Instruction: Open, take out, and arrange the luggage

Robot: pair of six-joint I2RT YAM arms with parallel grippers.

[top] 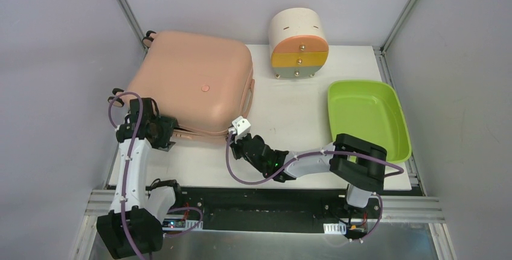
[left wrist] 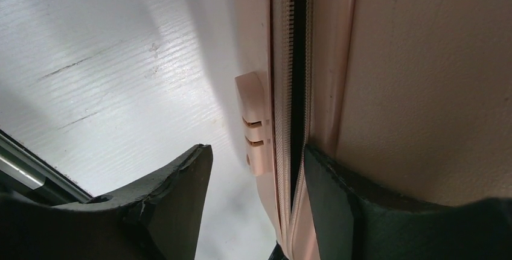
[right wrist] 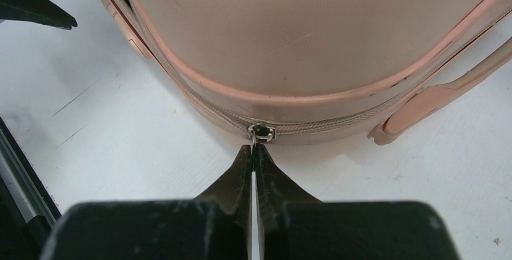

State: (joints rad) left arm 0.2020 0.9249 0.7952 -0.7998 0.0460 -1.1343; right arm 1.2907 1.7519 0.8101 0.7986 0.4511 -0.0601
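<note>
On the grey-walled white table (top: pixel 290 109), left pincer (left wrist: pixel 256 154) gapes beside luggage (top: pixel 193 79); right pincer (right wrist: pixel 253 151) pinches zipper pull (right wrist: pixel 255 142).

No text, label, brand or number is readable anywhere.

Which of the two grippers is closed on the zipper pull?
The right gripper, pinching the zipper pull on the luggage; the left gripper stands open.

White links (top: pixel 134 163), black joints (top: pixel 158 130), purple cables (top: pixel 125 181); left pincer (left wrist: pixel 256 151) dark, matte.
</note>
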